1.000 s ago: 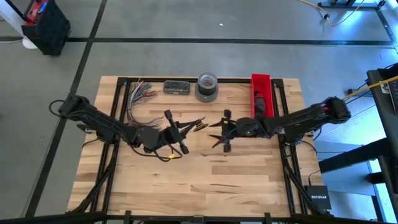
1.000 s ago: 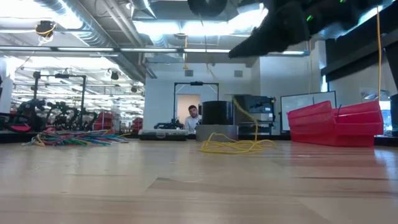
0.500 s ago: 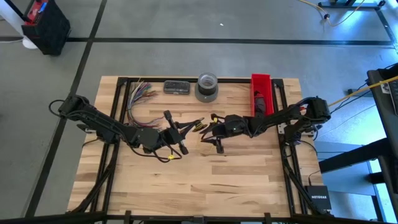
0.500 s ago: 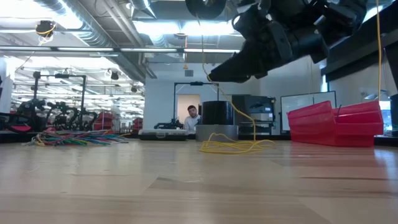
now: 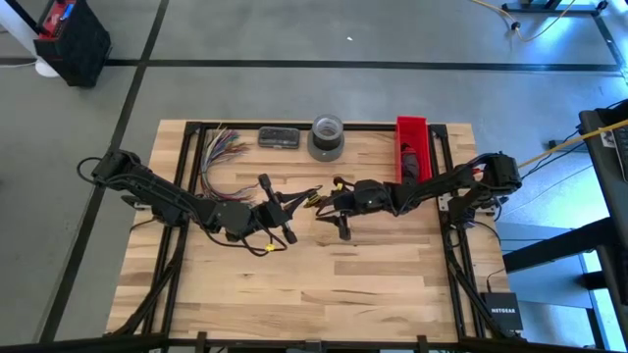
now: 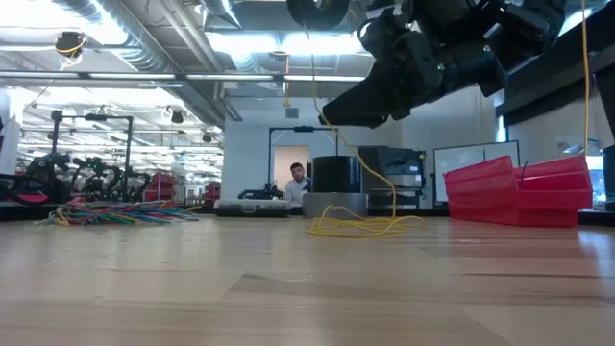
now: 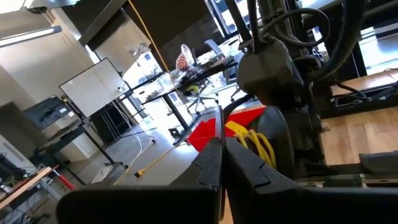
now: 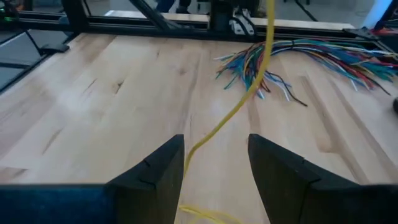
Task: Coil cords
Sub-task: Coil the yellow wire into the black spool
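Over the last second the right arm has swung in toward the table's [image 5: 294, 294] middle; its right gripper [image 5: 327, 203] now sits just beside the left gripper [image 5: 306, 199], so we judge a handover or a fresh loop is near. In the low view the yellow cord [image 6: 365, 226] hangs from above to a loose pile on the wood, not yet coiled. The right fingers [image 8: 155, 171] stand well apart with the cord running between them, untouched; the left fingers [image 7: 211, 168] are pressed together, perhaps on the cord's end; we cannot tell.
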`<state>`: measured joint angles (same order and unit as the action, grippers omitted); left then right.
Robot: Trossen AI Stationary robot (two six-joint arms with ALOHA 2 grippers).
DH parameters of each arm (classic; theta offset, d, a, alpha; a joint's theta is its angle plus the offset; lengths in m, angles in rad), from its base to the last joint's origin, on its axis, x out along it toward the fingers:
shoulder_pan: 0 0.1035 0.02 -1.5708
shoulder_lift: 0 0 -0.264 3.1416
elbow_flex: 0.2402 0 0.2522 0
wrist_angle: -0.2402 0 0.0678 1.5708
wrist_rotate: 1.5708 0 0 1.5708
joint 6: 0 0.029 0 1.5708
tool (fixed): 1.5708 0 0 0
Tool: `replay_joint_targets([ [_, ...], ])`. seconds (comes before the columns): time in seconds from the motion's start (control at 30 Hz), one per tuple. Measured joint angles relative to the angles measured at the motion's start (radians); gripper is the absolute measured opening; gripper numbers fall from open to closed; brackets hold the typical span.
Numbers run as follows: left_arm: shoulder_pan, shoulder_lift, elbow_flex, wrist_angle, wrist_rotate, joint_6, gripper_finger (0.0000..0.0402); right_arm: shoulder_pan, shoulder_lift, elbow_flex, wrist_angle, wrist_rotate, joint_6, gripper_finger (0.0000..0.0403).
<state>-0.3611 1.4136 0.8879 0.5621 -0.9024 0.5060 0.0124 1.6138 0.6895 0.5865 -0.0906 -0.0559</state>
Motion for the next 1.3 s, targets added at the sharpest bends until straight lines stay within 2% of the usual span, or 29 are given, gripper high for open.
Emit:
replay_joint_targets([
  [0.37,0.0,0.0,0.0,0.0,0.0,0.007,0.0001,-0.002,0.056,0.01,0.02,0.004,0.015,0.018],
  [0.47,0.0,0.0,0.0,0.002,0.0,0.019,0.0001,0.0,0.056,0.033,-0.037,0.004,-0.017,0.0158],
  [0.57,0.0,0.0,0.0,0.002,0.0,0.021,0.0001,0.0,0.056,0.065,-0.117,0.007,-0.035,0.0113],
  [0.7,-0.004,0.0,0.0,0.004,0.0,0.026,0.0001,0.0,0.045,0.1,-0.241,0.094,-0.07,0.0034],
  [0.77,-0.009,0.0,0.0,0.004,0.0,0.03,0.0001,0.0,0.02,0.113,-0.28,0.152,-0.093,0.0011],
  [0.9,-0.026,-0.003,0.0,0.0,-0.009,0.036,0.0001,0.001,-0.068,0.114,-0.359,0.259,-0.106,0.0017],
  [1.13,-0.038,-0.004,0.0,-0.019,-0.063,0.098,0.0001,0.022,-0.238,0.114,-0.479,0.357,-0.086,0.0011],
  [1.3,-0.008,-0.005,0.0,-0.081,-0.063,0.056,0.0001,0.089,-0.308,0.114,-0.464,0.448,-0.076,0.0005],
])
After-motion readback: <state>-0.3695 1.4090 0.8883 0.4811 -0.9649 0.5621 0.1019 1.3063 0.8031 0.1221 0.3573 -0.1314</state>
